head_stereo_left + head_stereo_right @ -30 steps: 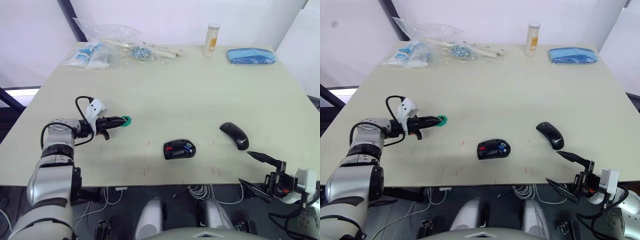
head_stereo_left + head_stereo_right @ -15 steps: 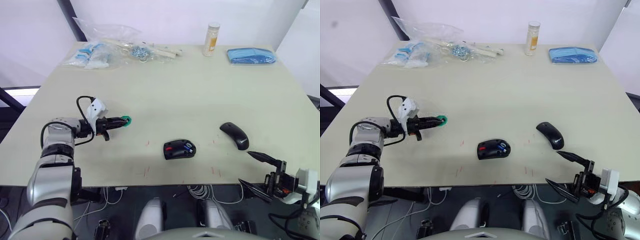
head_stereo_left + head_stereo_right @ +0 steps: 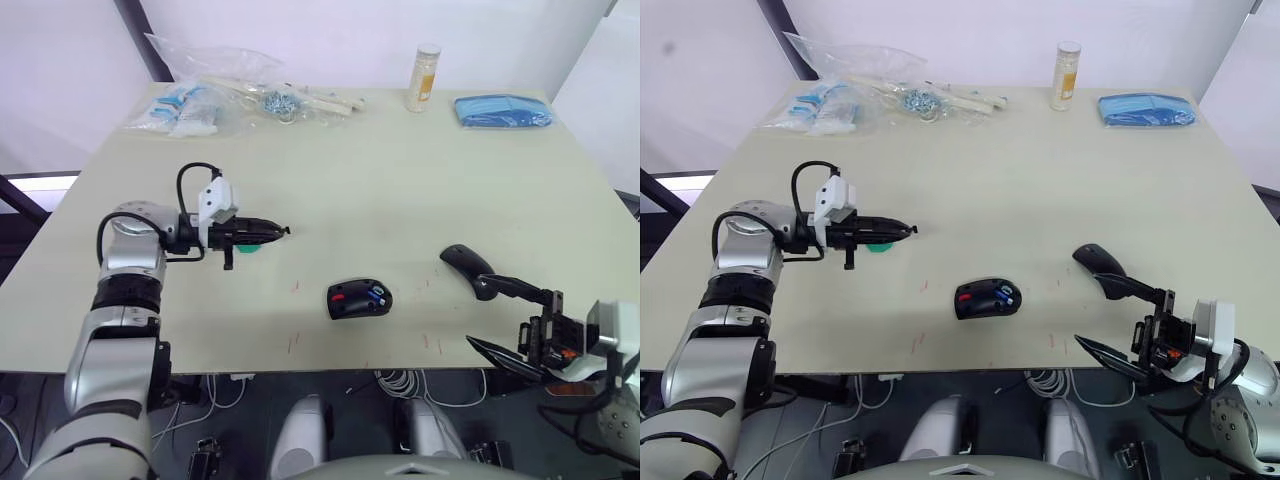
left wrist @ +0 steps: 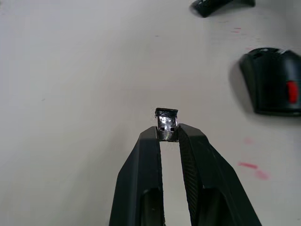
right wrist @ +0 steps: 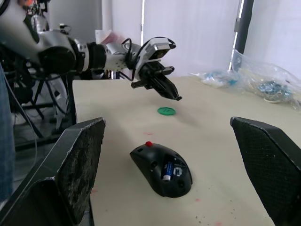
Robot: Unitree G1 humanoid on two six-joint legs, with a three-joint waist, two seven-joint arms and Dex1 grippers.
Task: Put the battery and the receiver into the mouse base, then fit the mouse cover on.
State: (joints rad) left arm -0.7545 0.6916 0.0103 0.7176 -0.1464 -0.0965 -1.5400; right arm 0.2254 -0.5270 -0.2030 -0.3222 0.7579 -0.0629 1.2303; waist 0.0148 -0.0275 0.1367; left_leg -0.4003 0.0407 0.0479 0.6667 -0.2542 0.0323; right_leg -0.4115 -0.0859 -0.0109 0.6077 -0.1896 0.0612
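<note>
At nine o'clock on the pale table [image 3: 330, 150]: left gripper [image 4: 168, 135] now raised off the surface and swung toward three o'clock, fingers pinched on the receiver [image 4: 166, 125], a small silver-and-black plug. A second ago sat lower, tips down at the green disc [image 5: 166, 111]; disc now left bare on the table just behind. Means pick-up looks done and carry toward the mouse base seems under way.

Centre, near six o'clock: mouse base [image 3: 358, 298], open side up, red scroll wheel showing, the battery [image 5: 165, 173] already lying in its compartment, blue with a silver end. Unmoved. Receiver slot judged yet to be filled.

Toward four o'clock: mouse cover [image 3: 466, 266], glossy black shell, lying on the table well apart from the base, same spot as before.

At five o'clock, off the table edge: right gripper [image 3: 510, 319], fingers spread wide and empty, lifted slightly and nearer the cover than a second ago. Likely readying for the cover step.
</note>
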